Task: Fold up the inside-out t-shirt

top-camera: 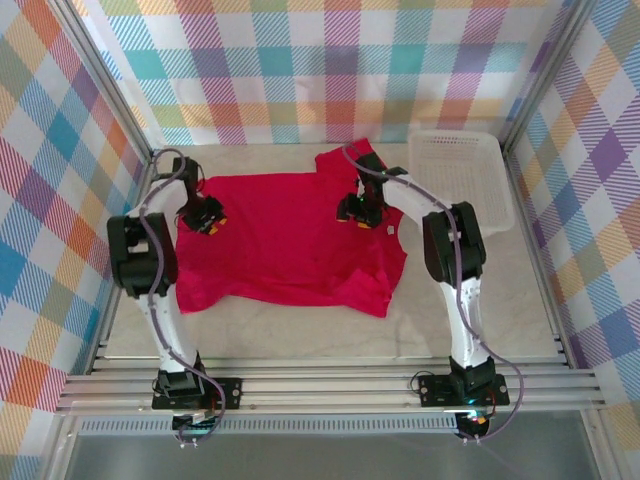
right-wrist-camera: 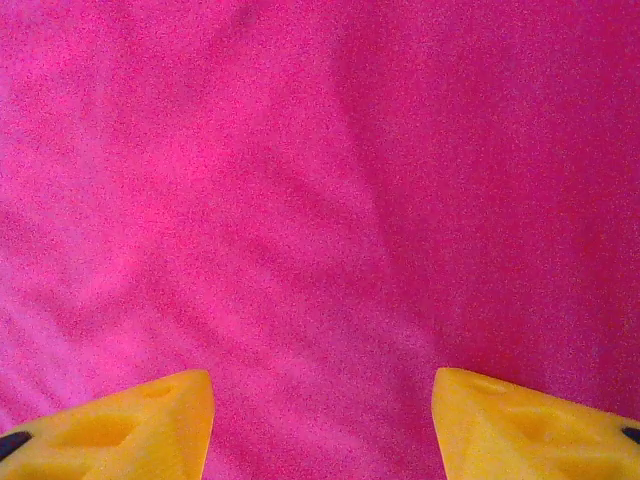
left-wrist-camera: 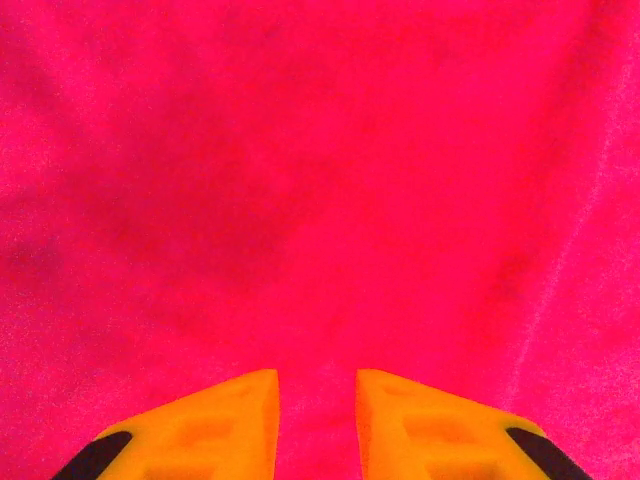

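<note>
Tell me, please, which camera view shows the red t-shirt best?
The top external view: the t-shirt shows nearly whole there, spread on the table, its outline clear. The left wrist and right wrist views give close-up patches of plain red cloth, with no edge in sight.

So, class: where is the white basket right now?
In the top view, the white basket sits at the table's far right, beside the red t-shirt.

item count: one red t-shirt [top-camera: 290,240], one white basket [top-camera: 452,135] at 2 o'clock, one table [top-camera: 300,335]. arms: two, the left arm [top-camera: 140,250] and the right arm [top-camera: 455,245]. grippers: two, the left gripper [top-camera: 212,223] and the right gripper [top-camera: 362,220], each with two orange fingers [left-wrist-camera: 200,430].
</note>
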Motion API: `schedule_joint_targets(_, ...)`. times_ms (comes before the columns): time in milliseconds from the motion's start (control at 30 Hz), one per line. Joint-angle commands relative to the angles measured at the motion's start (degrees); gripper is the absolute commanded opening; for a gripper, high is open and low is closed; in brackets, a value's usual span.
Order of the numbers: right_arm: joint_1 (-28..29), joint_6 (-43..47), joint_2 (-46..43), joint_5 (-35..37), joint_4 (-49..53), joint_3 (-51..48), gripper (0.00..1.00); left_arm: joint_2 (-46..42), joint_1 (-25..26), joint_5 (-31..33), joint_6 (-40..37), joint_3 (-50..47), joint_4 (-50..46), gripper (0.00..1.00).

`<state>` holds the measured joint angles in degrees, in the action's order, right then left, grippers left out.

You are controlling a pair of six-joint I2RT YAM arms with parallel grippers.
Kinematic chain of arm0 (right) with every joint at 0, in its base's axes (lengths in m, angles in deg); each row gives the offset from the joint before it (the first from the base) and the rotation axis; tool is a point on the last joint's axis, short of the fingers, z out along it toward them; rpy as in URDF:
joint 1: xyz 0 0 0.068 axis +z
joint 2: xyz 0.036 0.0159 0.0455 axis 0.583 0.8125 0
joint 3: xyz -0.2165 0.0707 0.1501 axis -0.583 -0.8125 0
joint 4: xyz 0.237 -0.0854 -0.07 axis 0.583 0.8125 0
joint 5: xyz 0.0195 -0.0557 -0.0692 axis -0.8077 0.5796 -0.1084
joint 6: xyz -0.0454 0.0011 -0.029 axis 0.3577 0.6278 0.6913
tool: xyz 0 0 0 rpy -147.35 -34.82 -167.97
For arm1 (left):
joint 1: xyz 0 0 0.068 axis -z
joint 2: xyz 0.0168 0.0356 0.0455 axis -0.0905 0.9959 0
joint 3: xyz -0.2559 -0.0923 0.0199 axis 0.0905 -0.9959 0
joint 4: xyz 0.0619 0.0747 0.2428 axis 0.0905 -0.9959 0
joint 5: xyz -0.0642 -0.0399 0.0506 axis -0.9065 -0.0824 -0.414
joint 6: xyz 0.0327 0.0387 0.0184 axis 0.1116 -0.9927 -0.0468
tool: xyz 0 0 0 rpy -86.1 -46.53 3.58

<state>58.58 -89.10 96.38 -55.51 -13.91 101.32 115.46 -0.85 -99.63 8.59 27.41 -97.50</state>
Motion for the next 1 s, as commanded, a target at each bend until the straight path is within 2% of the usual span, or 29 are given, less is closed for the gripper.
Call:
schedule_joint_targets(0, -1.76, -0.72, 6.57, -1.31, 3.42, 8.51, 0.56, 5.97, -1.68, -1.29, 0.85, 7.66, -2.61, 0.22)
schedule_joint_targets(133, -3.17, -1.33, 17.4, -2.75, 8.16, 23.85, 0.56, 16.43, -3.71, -2.12, 1.47, 19.26, -5.21, 0.21)
schedule_joint_targets(300, -4.91, -2.14, 29.96, -4.74, 14.33, 46.75, 0.57, 30.13, -4.4, -3.55, 0.84, 39.34, -10.45, 0.2)
schedule_joint_targets(433, -5.91, -2.94, 28.11, -7.55, 12.78, 47.98, 0.56, 33.7, -4.38, -6.05, 0.16, 47.96, -11.95, 0.2)
schedule_joint_targets(533, -5.31, 0.33, 21.6, -9.28, 13.98, 43.91, 0.55, 28.06, -3.76, -6.76, 0.01, 44.06, -10.17, 0.21)
schedule_joint_targets(633, -3.81, 6.02, 12.28, -9.03, 14.74, 35.36, 0.55, 18.97, -3.2, -6.14, -0.64, 36.36, -7.75, 0.23)
schedule_joint_targets(800, 0.38, 15.21, -4.71, -3.86, 9.88, 12.3, 0.54, 1.14, -3.01, -3.52, -1.89, 21.82, -5.09, 0.24)
schedule_joint_targets(967, 4.21, 17.81, -14.82, -1.84, 5.46, -5.73, 0.58, -13.22, -3.0, -3.12, -3.14, 6.99, -3.21, 0.26)
